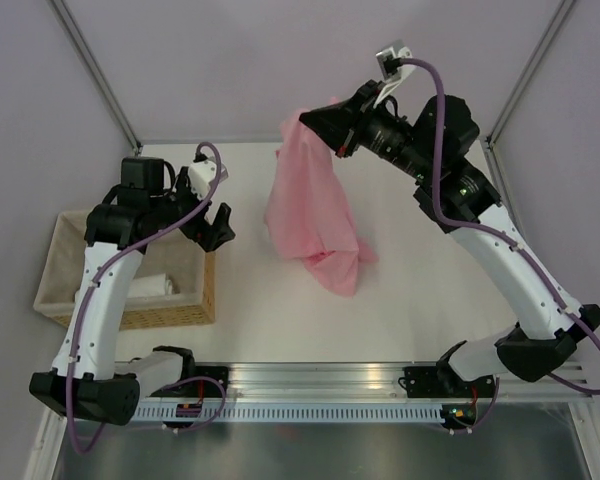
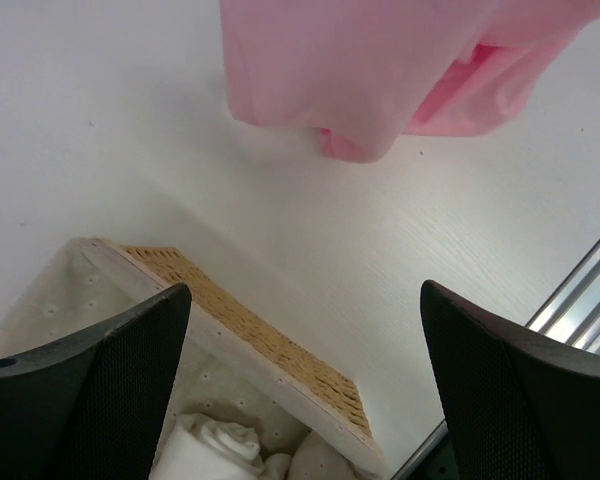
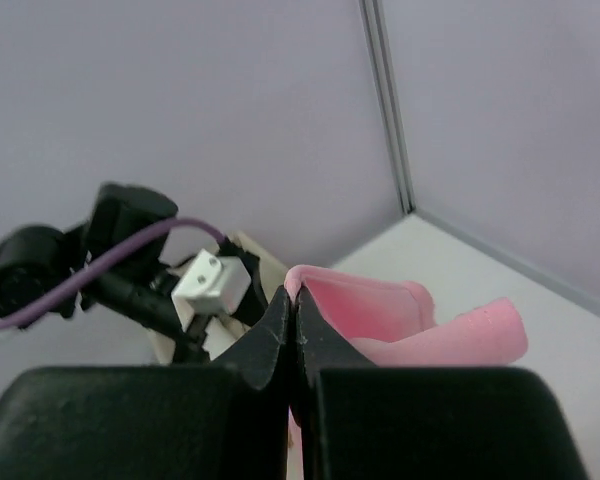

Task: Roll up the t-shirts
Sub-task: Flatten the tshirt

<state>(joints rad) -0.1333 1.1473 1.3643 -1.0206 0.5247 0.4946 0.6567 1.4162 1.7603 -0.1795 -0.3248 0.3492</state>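
One pink t-shirt (image 1: 310, 215) in view, hanging from its top edge in the right hand (image 1: 313, 124), which is raised over the far-centre of the worktop (image 1: 270, 310). Cloth drapes down in long folds; lower end bunched & resting on the worktop approx mid-table, a crumpled lobe sticking out to the right side. Not flat, no roll formed. Right wrist cam: fingertips (image 3: 280, 318) pressed together w/ a thin fold of pink pinched between them, rest of the shirt (image 3: 400, 325) spilling past the tips toward the rear corner of the enclosure. Left wrist cam: lower hem area of the shirt (image 2: 360, 80) at frame top, doubled over, a sleeve-like fold at upper right; it sits just above or on the worktop, can't tell which from this view. Left hand (image 1: 217, 226) spread wide, nothing between the fingers, held above the right rim of the wicker basket (image 1: 175, 316), well apart from the shirt, to its left. Basket at left edge of worktop, beige lining, white cloth bundle (image 1: 158, 285) inside. Aluminium rail (image 1: 320, 381) along the near edge, both arm bases bolted to it.
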